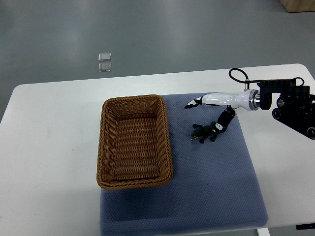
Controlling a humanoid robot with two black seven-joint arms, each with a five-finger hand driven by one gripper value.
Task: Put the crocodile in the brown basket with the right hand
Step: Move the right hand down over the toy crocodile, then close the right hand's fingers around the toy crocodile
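On blue mat (211, 191), crocodile (203, 133) beside right hand (216, 101), lower fingers (224, 120) touching it.

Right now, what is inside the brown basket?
Nothing shows inside the brown basket but its woven floor. The crocodile lies outside, on the blue mat. The near wall hides a thin strip of floor.

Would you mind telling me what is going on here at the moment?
The right robot hand reaches in from the right over the blue mat, fingers spread and holding nothing. Just below it, a small dark toy crocodile lies on the mat, a little to the right of the brown basket. One digit points down toward the toy's near end, but I cannot tell whether it touches. The basket is empty, so the toy has not yet been picked up.
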